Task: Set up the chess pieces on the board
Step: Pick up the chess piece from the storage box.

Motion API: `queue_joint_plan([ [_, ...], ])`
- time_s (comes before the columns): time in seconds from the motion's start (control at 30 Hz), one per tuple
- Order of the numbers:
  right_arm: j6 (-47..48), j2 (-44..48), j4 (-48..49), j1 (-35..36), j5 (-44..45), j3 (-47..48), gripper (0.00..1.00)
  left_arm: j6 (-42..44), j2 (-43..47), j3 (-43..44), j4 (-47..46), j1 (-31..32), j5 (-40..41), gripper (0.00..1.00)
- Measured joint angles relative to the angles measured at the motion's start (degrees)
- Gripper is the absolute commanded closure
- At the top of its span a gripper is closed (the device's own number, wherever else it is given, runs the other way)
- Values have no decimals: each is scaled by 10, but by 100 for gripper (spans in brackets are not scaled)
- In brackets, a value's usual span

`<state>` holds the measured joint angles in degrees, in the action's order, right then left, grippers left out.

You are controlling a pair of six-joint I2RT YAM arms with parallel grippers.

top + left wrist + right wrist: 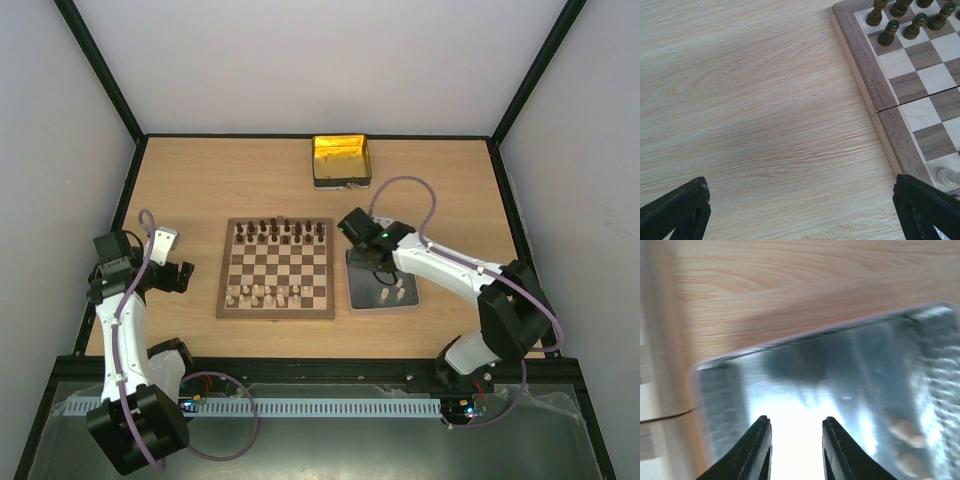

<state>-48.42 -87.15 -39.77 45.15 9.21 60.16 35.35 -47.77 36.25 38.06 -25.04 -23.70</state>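
The board [275, 268] lies mid-table. Dark pieces [280, 232] fill its far rows and cream pieces [262, 294] stand along its near rows. More cream pieces [390, 290] stand on the grey tray [362, 296] right of the board; they show blurred in the right wrist view [905, 432]. My right gripper [365, 255] [792, 422] is open and empty, low over the tray's [720, 390] far left part. My left gripper [183, 277] [800, 182] is wide open and empty over bare table left of the board [860, 65], with dark pieces [888, 32] and one cream piece [947, 176] in its view.
A shiny yellow tin [342, 160] sits open at the back of the table, behind the board's right side. The board's border [660, 365] lies just left of the tray. Black frame posts and white walls enclose the table.
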Motion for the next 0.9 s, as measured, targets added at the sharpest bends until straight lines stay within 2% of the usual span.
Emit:
queue_joint_plan([
  [0.17, 2, 35, 0, -75, -6, -80, 73, 0, 0, 0, 0, 0, 0, 1],
  [0.37, 13, 82, 2, -136, -27, -121, 73, 0, 0, 0, 0, 0, 0, 1],
  [0.9, 20, 94, 28, -148, -64, -181, 73, 0, 0, 0, 0, 0, 0, 1],
])
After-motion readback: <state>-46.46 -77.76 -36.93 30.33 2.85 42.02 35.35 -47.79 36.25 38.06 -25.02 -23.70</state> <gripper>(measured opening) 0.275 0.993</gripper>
